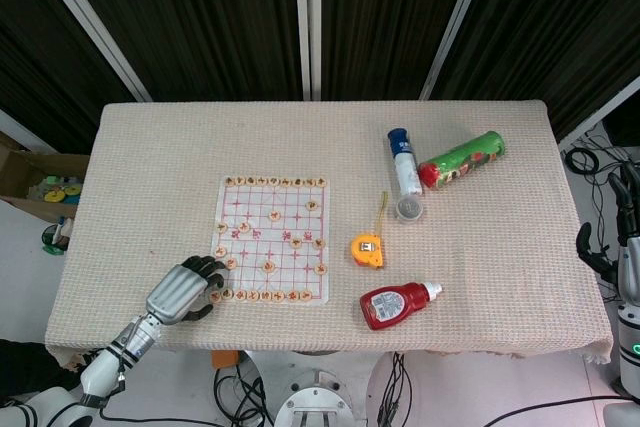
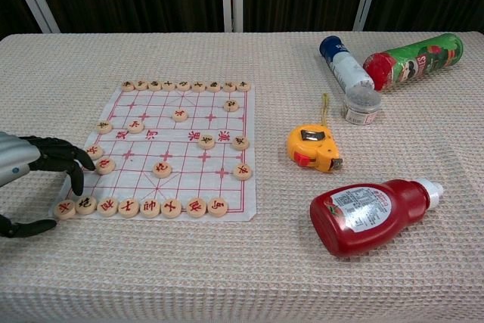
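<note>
left hand (image 2: 34,168) | my fingers (image 2: 76,179) are closing, holding nothing, hovering over the chess piece (image 2: 85,203) in the near-left corner of the chess board (image 2: 181,179) on the surface | piece looks small, light, hard, slippery; I would pinch its round sides

tape measure (image 2: 314,148), ketchup bottle (image 2: 370,214), green can (image 2: 412,59)

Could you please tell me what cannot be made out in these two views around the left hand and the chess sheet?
- Left hand: the chest view's left edge cuts off its back and wrist.
- Chess pieces: characters too small to read in the head view.
- Fingers: whether they touch the chess sheet is unclear in either view.
- Right hand: mostly past the head view's right edge; absent from the chest view.
</note>
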Available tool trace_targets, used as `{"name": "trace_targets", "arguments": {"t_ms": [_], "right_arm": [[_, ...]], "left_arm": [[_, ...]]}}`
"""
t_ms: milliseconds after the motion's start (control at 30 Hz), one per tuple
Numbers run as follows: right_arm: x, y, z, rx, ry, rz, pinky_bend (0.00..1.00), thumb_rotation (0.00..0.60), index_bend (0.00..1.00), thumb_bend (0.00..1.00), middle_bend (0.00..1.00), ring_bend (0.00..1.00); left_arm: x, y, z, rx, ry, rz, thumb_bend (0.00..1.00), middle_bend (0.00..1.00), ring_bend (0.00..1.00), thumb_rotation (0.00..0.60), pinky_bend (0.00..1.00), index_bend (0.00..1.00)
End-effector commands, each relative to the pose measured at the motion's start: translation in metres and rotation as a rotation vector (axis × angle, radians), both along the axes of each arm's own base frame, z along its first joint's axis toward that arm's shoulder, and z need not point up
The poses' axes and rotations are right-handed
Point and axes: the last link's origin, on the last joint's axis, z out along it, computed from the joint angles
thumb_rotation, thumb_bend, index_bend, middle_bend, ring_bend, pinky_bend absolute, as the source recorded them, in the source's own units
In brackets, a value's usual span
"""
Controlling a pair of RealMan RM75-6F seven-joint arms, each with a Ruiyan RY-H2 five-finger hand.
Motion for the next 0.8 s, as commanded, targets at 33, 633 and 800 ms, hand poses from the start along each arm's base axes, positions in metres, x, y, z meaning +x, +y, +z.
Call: {"name": "trace_targets", "arguments": {"t_ms": [33, 633, 800], "right_arm": [[-0.0007, 0.0005, 0.0003, -0.004, 0.009, -0.002, 0.00, 0.600, 0.00, 0.61, 0.00, 0.00], [-0.0040, 0.0005, 0.0003, -0.012, 0.009, -0.003, 0.00, 0.600, 0.00, 0.58, 0.00, 0.00], [-0.0061, 0.0002, -0.0002, -0.010, 0.006, -0.013, 0.00, 0.600, 0.00, 0.58, 0.00, 0.00]], "left_arm": [[0.0002, 0.0005, 0.0001, 0.001, -0.001, -0.002, 0.30, 0.23, 0.17, 0.551, 0.25, 0.41], [-0.0034, 0.0000, 0.0005, 0.002, 0.015, 0.009, 0.33, 0.23, 0.17, 0.552, 0.25, 0.46], [-0.0050, 0.0000, -0.0002, 0.003, 0.016, 0.010, 0.33, 0.23, 0.17, 0.554, 0.25, 0.49]]}}
